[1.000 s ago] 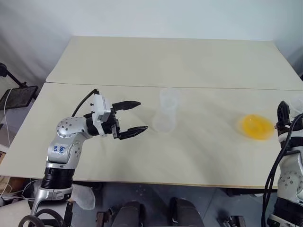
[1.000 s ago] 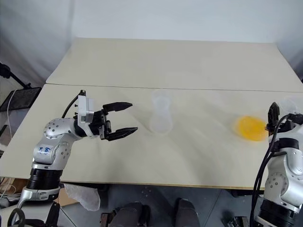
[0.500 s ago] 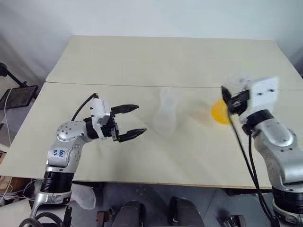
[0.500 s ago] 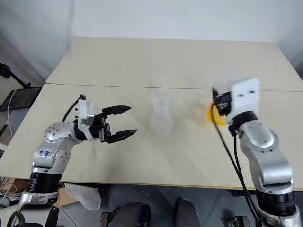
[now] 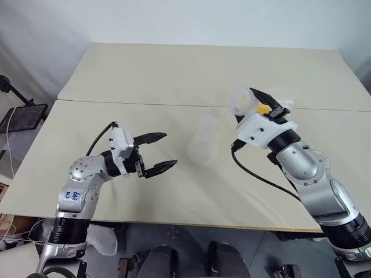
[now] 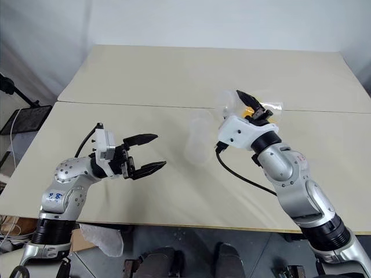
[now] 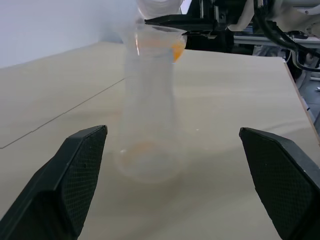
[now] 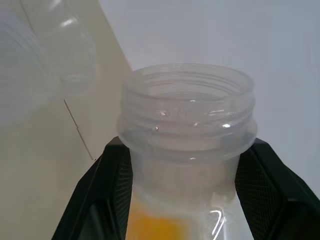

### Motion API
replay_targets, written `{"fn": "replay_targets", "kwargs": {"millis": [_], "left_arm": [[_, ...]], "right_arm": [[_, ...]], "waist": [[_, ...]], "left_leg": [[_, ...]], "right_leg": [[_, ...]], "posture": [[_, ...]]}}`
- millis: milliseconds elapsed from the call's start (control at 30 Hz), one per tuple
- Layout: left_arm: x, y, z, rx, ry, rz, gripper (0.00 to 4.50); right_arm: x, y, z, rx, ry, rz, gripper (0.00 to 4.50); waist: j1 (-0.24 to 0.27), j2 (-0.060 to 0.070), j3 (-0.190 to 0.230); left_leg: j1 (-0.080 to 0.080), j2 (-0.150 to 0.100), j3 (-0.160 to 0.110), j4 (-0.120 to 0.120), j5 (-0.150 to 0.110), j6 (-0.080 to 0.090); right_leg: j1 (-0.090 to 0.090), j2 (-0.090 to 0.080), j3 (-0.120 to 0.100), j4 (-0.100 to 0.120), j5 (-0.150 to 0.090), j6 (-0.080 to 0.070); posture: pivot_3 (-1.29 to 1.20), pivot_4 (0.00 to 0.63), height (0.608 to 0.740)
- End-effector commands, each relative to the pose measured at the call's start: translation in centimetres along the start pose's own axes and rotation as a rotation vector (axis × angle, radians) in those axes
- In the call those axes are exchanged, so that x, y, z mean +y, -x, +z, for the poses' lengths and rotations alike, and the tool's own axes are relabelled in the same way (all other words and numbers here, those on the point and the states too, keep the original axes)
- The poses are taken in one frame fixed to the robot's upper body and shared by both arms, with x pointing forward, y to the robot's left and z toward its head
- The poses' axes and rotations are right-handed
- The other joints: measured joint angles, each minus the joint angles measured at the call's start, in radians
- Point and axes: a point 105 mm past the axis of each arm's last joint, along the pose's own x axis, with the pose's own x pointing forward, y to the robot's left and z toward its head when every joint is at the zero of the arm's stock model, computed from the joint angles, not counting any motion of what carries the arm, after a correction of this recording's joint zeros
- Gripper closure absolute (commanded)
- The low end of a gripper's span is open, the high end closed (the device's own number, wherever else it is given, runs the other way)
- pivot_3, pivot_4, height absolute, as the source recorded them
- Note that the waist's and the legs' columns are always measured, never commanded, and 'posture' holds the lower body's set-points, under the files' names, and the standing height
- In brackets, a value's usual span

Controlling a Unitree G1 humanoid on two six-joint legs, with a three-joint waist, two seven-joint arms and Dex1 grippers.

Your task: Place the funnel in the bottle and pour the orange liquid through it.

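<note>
The clear bottle [image 5: 202,143] stands upright at mid-table, with a faint orange tint at its base [image 7: 145,150]. A clear cup-shaped funnel [image 7: 151,41] appears to sit in its neck and is hard to make out. My right gripper [image 5: 268,106] is shut on the threaded neck of a clear flask [image 8: 187,115], tipped on its side just right of and above the bottle. The flask's mouth [image 5: 242,99] faces the bottle, and the orange liquid [image 5: 264,108] lies inside the flask. My left gripper [image 5: 162,152] stands open and empty to the bottle's left, pointing at it.
Two pale tabletops meet at a seam [image 5: 133,104] behind the bottle. A black stand [image 5: 20,116] sits off the table's left edge. The table's front edge [image 5: 191,225] runs close below both arms.
My right arm has swung in from the table's right edge toward the bottle, lifting the flask and rolling it onto its side. The left gripper has stayed open and nearly still.
</note>
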Motion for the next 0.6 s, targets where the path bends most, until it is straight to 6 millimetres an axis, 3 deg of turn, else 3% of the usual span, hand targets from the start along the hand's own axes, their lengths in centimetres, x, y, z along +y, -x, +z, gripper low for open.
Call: {"fn": "replay_targets", "kwargs": {"millis": [33, 400, 600], "left_arm": [[-0.1, -0.1, 1.5, -0.044, -0.055, 0.006, 0.00], [-0.3, -0.4, 1.6, -0.060, -0.044, 0.015, 0.00], [-0.4, -0.6, 1.6, -0.066, -0.039, 0.016, 0.00]], "right_arm": [[-1.5, -0.4, 1.2, -0.054, 0.137, -0.059, 2.07], [-1.6, -0.9, 1.8, -0.095, 0.334, -0.079, 2.07], [-0.7, -0.7, 2.6, -0.162, 0.433, -0.049, 2.07]], "waist": [[0.001, 0.000, 0.000], [0.000, 0.000, 0.000], [-0.002, 0.000, 0.000]], "left_leg": [[0.000, 0.000, 0.000, 0.000, 0.000, 0.000], [0.000, 0.000, 0.000, 0.000, 0.000, -0.001], [0.000, 0.000, 0.000, 0.000, 0.000, -0.001]], "right_leg": [[0.000, 0.000, 0.000, 0.000, 0.000, 0.000], [0.000, 0.000, -0.002, 0.000, 0.000, 0.000], [0.000, 0.001, -0.002, 0.000, 0.000, 0.000]], "posture": [[0.00, 0.150, 0.740], [0.00, 0.150, 0.740], [0.00, 0.150, 0.740]]}}
